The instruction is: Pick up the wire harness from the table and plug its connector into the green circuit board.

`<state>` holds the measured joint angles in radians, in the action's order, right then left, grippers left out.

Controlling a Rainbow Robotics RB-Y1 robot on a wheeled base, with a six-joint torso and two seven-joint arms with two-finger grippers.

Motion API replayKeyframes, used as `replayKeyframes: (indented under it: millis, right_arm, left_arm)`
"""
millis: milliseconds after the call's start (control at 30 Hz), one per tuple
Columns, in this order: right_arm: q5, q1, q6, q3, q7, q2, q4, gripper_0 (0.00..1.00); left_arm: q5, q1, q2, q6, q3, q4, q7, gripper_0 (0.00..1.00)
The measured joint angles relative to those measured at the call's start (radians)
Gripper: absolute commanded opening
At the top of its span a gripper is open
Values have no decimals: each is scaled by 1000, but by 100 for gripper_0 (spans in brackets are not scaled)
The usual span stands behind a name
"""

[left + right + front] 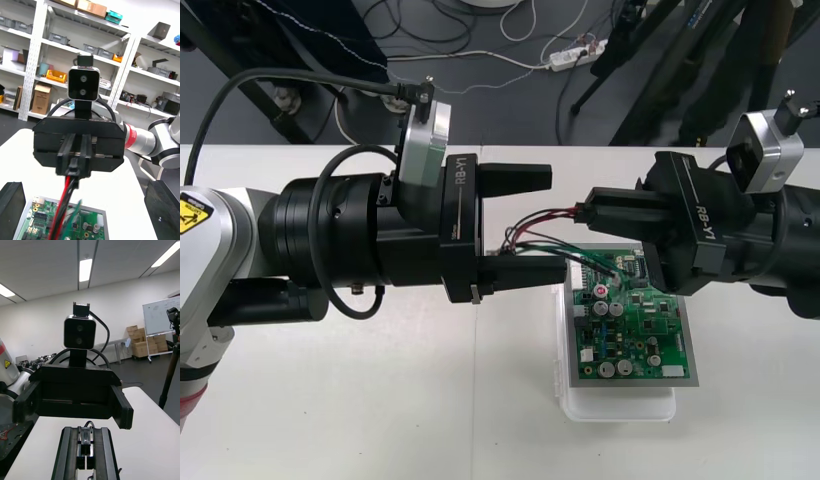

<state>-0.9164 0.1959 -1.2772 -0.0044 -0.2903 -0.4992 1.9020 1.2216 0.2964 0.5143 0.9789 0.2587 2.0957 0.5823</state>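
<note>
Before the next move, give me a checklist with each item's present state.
1. Right gripper jaws shut on the harness wires: ok.
2. Left gripper jaws open, gripping nothing: ok.
3. Held wires hang over the green circuit board: ok.
4. Board resting on its white base: ok.
5. Harness connected to the board: cannot tell.

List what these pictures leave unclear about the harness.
- Front view: which wire harness end the right gripper grips; hidden in its grip.
- Front view: whether it is plugged into the green circuit board; too small.
- Left wrist view: the wires' lower ends; blurred, cut off.
</note>
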Motion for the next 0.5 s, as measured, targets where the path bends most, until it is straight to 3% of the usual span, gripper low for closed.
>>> replayKeyframes:
  millis: [233,367,500]
  right_arm:
    - [-13,0,22,0,0,24,1,0]
    - [-13,-1,22,0,0,26,1,0]
    - [-10,-1,22,0,0,26,1,0]
  left_arm:
    - [23,7,0,-9,9,0,-25,93]
    - [33,10,0,-11,11,0,-27,84]
    - [33,10,0,-13,12,0,-27,80]
